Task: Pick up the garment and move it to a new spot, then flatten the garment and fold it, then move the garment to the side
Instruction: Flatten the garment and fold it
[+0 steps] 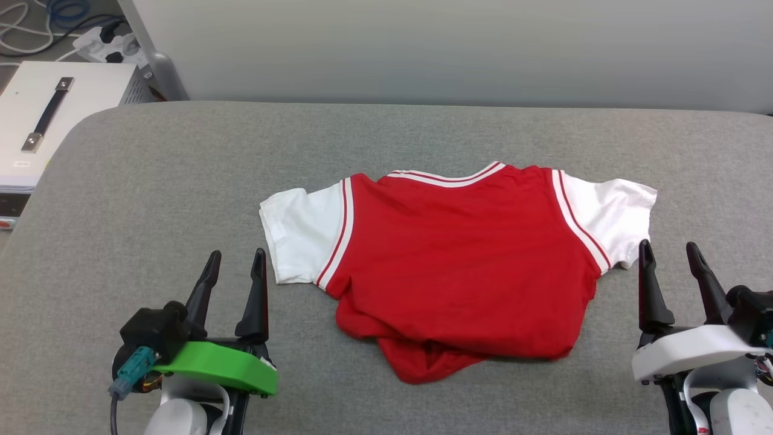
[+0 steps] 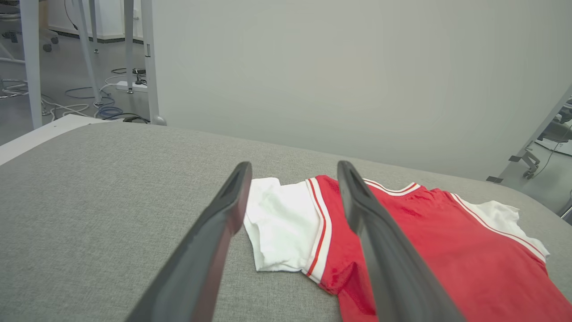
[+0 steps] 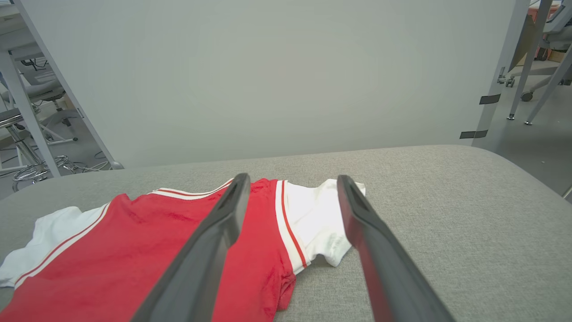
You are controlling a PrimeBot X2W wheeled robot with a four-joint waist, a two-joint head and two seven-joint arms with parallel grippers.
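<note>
I am holding my left tool (image 1: 237,254) with its fingers spread and nothing between them, hovering by the near edge of the tabletop (image 1: 151,181), just beside a white sleeve. My right tool (image 1: 668,244) is likewise gaping empty, just beside the other sleeve. The garment (image 1: 459,266) is lying mid-tabletop, plain red side up, collar facing the far edge, hem bunching toward the near edge.

Left end effector (image 1: 237,254) — green bracket (image 1: 223,364), teal connector (image 1: 128,370); right end effector (image 1: 668,244) — white bracket (image 1: 688,351).
</note>
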